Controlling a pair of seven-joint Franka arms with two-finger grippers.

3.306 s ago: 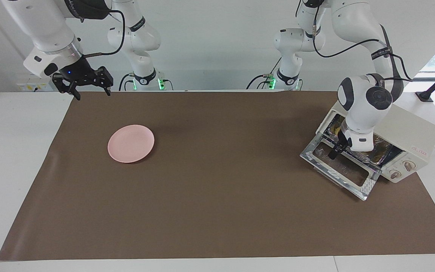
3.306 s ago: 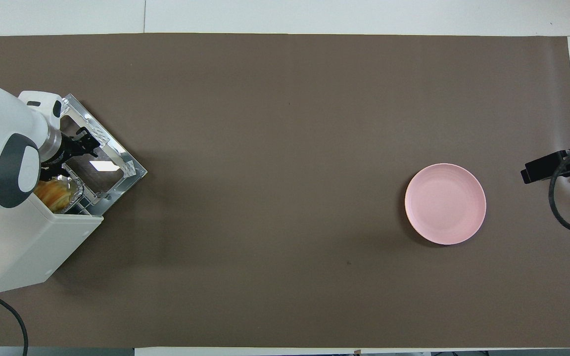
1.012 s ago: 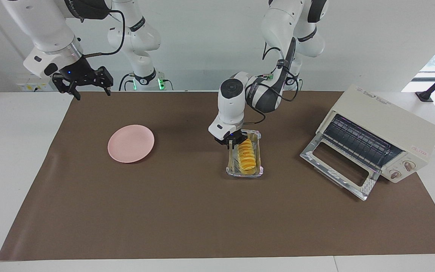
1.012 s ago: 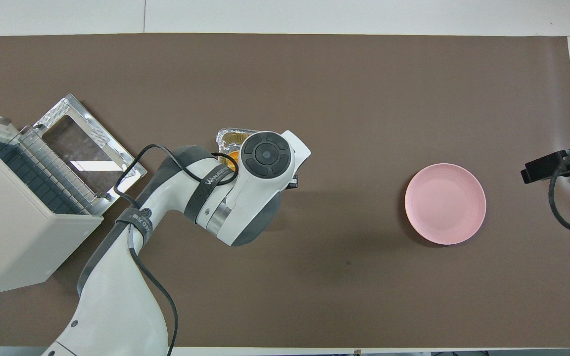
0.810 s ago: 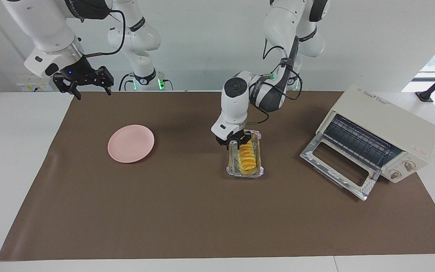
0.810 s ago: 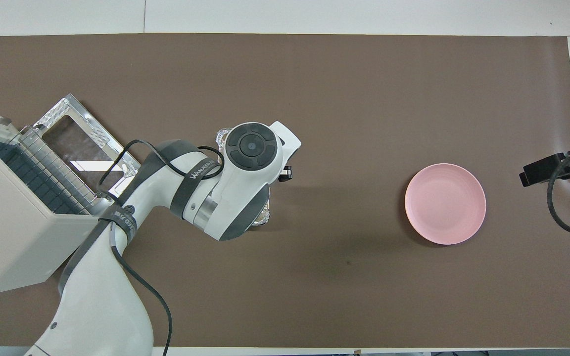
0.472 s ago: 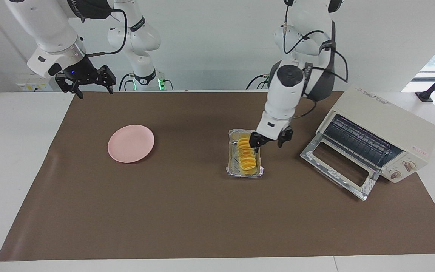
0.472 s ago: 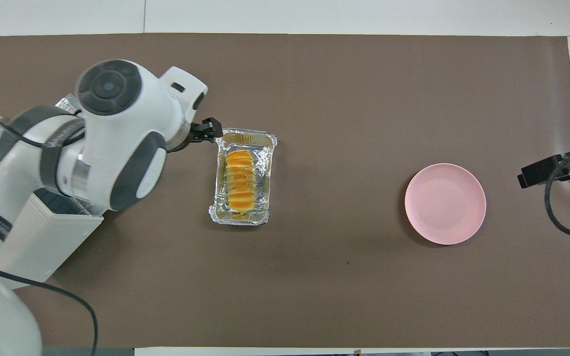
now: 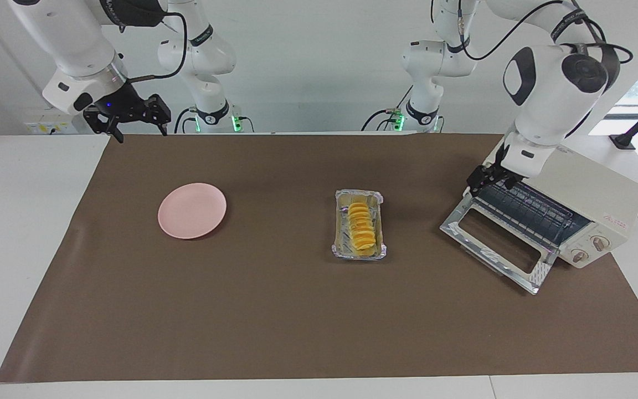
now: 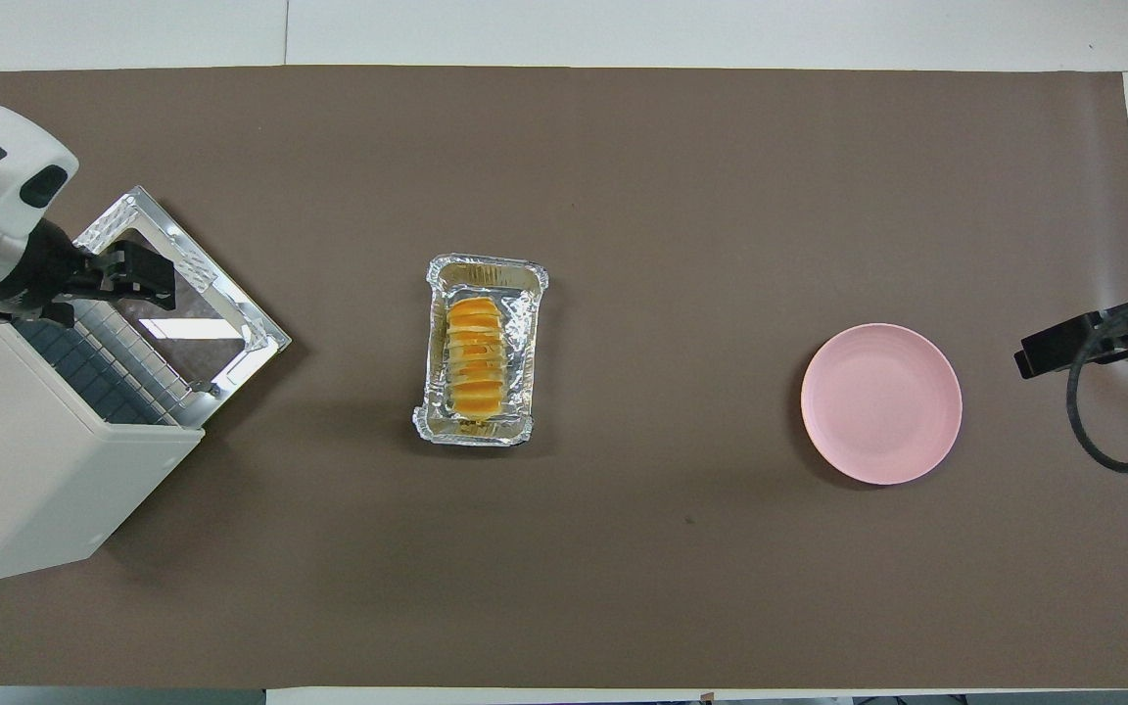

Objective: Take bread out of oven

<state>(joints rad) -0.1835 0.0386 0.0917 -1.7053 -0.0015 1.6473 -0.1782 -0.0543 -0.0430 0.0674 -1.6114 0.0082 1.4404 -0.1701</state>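
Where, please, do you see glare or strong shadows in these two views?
Overhead view: a bright rectangular reflection sits on the oven door's glass, and the foil tray glints. Facing view: daylight washes out the window edge near the oven; soft shadows lie beside the pink plate.

- Facing cam: high, across the table, looks back at both arm bases; wide and distant, whole brown mat in frame.
- Overhead cam: above the robots' end, steep down and forward.
- Shared: mat, oven, foil tray, pink plate, flipped half a turn.
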